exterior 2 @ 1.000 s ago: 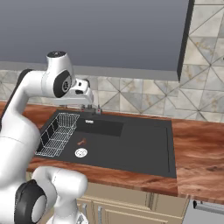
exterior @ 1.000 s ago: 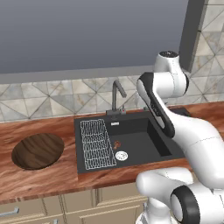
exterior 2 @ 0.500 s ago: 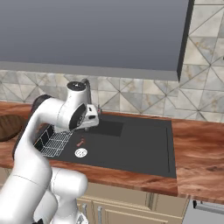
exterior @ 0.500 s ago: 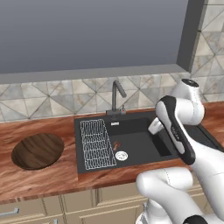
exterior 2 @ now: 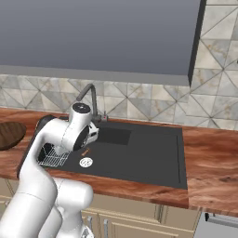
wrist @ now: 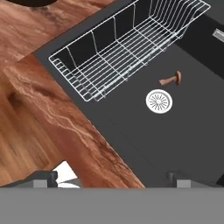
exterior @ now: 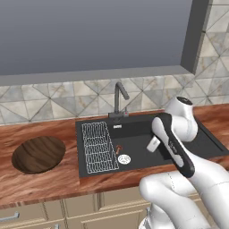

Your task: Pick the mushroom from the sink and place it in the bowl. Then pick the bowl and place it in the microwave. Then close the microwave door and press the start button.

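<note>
A reddish-brown grained wooden counter (exterior: 53, 179) is seen carrying a matte black rectangular sink (exterior: 138, 145), in whose basin a white wire rack (exterior: 99, 146) of thin crossed rods is set. A wide, shallow, round bowl of dark brown wood (exterior: 38, 154) rests on the counter, well apart from the sink. A round white drain strainer (wrist: 159, 101) lies just beside the tiny reddish-brown mushroom with a paler stem (wrist: 171, 79) on the basin floor, while the dark two-finger gripper (wrist: 113, 178) is held spread apart, grasping nothing, over the sink's near edge.

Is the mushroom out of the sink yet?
No. The mushroom lies on the sink floor beside the drain strainer; the bowl is empty.
</note>
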Available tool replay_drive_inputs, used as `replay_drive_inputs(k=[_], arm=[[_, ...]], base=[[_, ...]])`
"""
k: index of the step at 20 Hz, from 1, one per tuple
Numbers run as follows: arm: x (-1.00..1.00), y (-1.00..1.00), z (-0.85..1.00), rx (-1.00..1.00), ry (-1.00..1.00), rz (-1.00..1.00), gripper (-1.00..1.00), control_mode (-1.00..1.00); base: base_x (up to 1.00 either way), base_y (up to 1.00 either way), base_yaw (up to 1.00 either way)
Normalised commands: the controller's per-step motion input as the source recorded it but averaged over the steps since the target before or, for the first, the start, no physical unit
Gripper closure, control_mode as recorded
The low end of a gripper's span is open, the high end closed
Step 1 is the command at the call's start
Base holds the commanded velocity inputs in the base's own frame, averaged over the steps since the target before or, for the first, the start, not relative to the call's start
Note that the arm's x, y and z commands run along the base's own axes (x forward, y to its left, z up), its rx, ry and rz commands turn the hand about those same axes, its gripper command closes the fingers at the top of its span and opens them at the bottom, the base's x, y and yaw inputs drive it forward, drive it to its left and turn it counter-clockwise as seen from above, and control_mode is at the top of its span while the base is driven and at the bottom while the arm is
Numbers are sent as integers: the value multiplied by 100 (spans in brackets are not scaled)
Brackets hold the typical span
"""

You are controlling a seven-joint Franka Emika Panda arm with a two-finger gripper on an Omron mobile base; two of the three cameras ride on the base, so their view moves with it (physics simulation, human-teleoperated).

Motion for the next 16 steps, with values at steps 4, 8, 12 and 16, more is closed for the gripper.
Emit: replay_drive_inputs(k=[4,8,12,16], arm=[[18,21,-13,-3,5,-1,-100,-100],[71,45,-20,-3,8,-20,-100,-100],[59,24,-28,0,5,-24,-100,-100],[44,2,-31,5,5,-21,-100,-100]], base=[[0,0,0],[0,0,0],[0,0,0],[0,0,0]])
